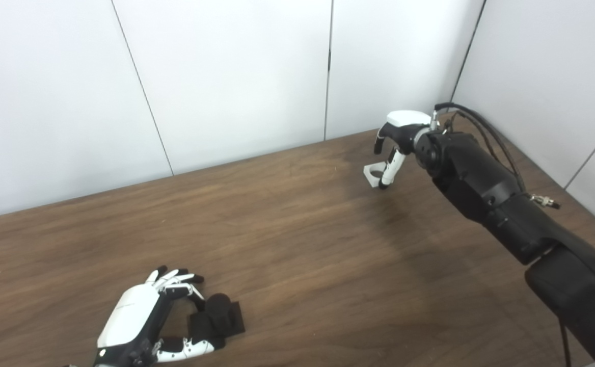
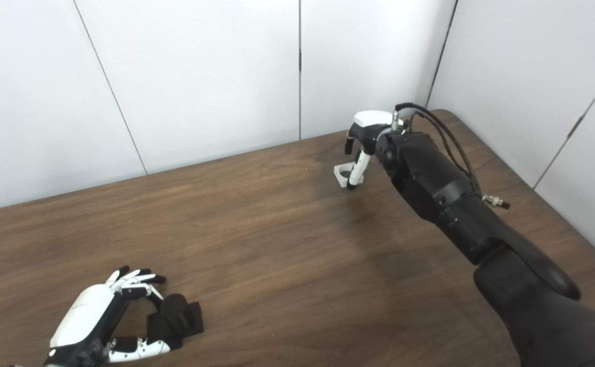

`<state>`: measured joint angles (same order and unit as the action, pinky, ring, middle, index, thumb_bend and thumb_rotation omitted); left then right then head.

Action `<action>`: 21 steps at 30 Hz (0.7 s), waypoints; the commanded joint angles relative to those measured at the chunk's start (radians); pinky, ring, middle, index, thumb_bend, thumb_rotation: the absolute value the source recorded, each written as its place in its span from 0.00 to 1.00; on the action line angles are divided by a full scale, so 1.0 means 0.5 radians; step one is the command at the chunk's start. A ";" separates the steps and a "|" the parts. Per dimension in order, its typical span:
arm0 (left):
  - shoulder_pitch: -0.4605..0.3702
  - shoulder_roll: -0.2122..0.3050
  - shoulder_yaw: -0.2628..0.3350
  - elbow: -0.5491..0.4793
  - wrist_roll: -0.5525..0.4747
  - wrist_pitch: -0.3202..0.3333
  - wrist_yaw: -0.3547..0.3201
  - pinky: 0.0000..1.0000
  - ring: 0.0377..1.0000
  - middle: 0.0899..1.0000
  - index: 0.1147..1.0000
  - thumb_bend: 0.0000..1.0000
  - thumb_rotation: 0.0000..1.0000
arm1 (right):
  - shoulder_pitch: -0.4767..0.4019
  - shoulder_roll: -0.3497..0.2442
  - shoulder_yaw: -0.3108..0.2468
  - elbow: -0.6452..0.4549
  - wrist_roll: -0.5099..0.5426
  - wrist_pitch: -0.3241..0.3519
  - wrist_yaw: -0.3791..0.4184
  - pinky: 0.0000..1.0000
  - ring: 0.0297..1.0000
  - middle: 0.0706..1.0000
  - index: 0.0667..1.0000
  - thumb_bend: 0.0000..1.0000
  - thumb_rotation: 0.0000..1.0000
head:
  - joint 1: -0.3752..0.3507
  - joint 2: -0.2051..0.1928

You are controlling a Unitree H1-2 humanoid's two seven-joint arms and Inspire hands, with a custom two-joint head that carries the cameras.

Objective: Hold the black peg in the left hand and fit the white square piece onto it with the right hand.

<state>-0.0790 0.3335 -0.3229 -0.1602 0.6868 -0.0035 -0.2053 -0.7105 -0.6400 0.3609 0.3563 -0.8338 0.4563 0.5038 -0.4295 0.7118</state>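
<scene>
Black peg (image 1: 219, 312) sits on the wooden table (image 1: 297, 255) inside the left hand (image 1: 144, 318) (fingers curled round it). White square piece (image 1: 374, 172) lies far off, right hand (image 1: 397, 145) open over it.

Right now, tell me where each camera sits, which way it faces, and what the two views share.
Left eye view: on the head, looking down and forward across the brown wooden table to the white wall panels; both arms show.
Right eye view: beside it, same aim, scene shifted left; both arms show.
Shared: left hand curled around the black peg on its square base; right hand at the small white square piece, far right.
</scene>
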 commanded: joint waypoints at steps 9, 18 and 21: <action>0.062 0.081 0.007 -0.004 0.058 0.135 -0.121 1.00 0.89 0.77 0.42 0.52 0.05 | -0.051 -0.034 -0.038 -0.015 0.002 -0.025 -0.087 0.98 0.98 0.90 0.65 0.86 0.21 | -0.002 0.008; 0.070 0.073 -0.004 -0.003 0.064 0.135 -0.115 1.00 0.89 0.77 0.42 0.52 0.05 | -0.045 -0.017 -0.022 0.040 0.006 -0.064 -0.127 0.94 0.97 0.88 0.65 0.87 0.21 | 0.005 0.010; 0.069 0.073 -0.001 0.000 0.061 0.132 -0.112 1.00 0.89 0.77 0.42 0.52 0.05 | -0.042 -0.008 -0.025 0.044 0.004 -0.055 -0.130 0.94 0.97 0.88 0.65 0.87 0.22 | 0.005 0.010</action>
<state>-0.0768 0.3365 -0.3229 -0.1787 0.6942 0.0195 -0.2177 -0.6925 -0.6308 0.3610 0.3938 -0.8291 0.4314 0.4713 -0.4264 0.7164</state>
